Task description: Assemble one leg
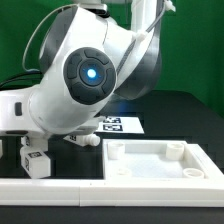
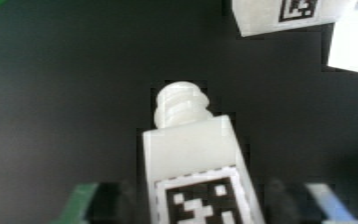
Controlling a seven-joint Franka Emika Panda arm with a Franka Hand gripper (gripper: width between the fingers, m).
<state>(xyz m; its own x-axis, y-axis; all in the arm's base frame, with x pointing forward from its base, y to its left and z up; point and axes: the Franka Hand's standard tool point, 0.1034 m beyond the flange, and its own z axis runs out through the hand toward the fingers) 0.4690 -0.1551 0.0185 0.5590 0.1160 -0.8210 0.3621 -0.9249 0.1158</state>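
White arm point(image 1: 85, 72) fills most of the exterior view, with a blue light on its round joint, bent low over the black table point(image 1: 190, 112). Big flat white rimmed panel point(image 1: 160, 165) lies at the exterior view's right, near the front. Marker board point(image 1: 122, 126) lies flat on the table just behind the panel. Leg point(image 1: 38, 161) is low at the exterior view's left, under the arm's end and apart from the panel, tag showing. Cannot tell if it rests on the table.

In the wrist view, the leg sits between the gripper's point(image 2: 202, 203) fingers point(image 2: 91, 202), tag facing the camera. Fingers are spread, with a dark gap on each side of the leg, not pinching it. Peg point(image 2: 181, 102) points away from the camera.
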